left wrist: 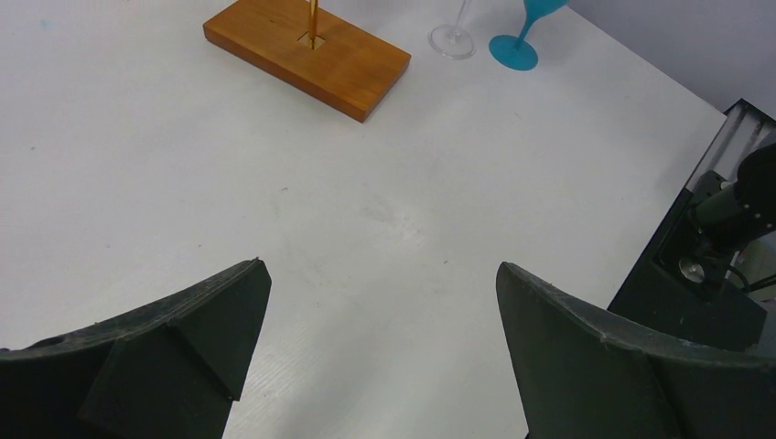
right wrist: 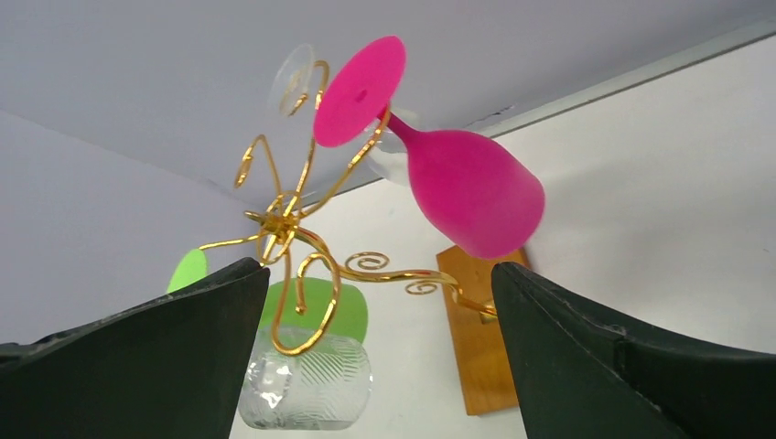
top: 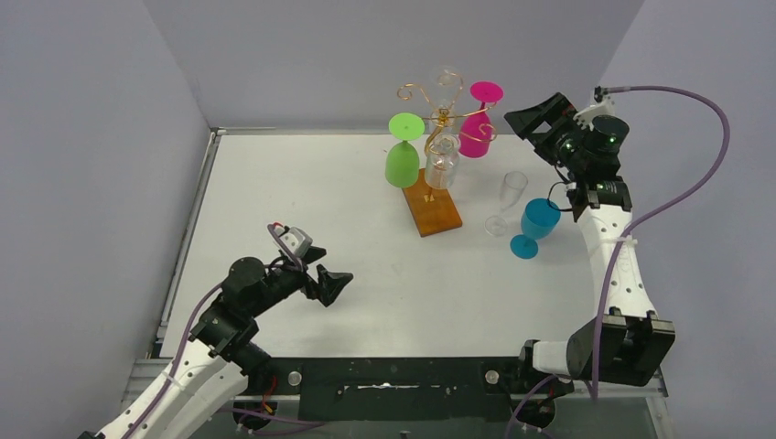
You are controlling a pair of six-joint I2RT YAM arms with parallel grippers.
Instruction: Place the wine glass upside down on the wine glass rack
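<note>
The wine glass rack [top: 443, 117] is gold wire with curled arms on an orange-brown wooden base [top: 433, 205]. Hanging upside down on it are a pink glass [top: 477, 131], a green glass [top: 403, 157] and a clear patterned glass [top: 442, 162]; a further clear glass [top: 447, 80] shows at its top. A blue wine glass [top: 537, 225] and a clear flute [top: 510, 198] stand upright right of the base. My right gripper [top: 528, 119] is open and empty, raised just right of the pink glass [right wrist: 462, 178]. My left gripper [top: 335, 285] is open and empty, raised over the table.
The right wrist view shows the rack's spiral arms [right wrist: 302, 233], the green glass [right wrist: 316, 306] and the patterned glass [right wrist: 307, 389] between my fingers. The left wrist view shows the base [left wrist: 307, 55] and the feet of the flute [left wrist: 453, 41] and blue glass [left wrist: 512, 50]. Grey walls enclose the table.
</note>
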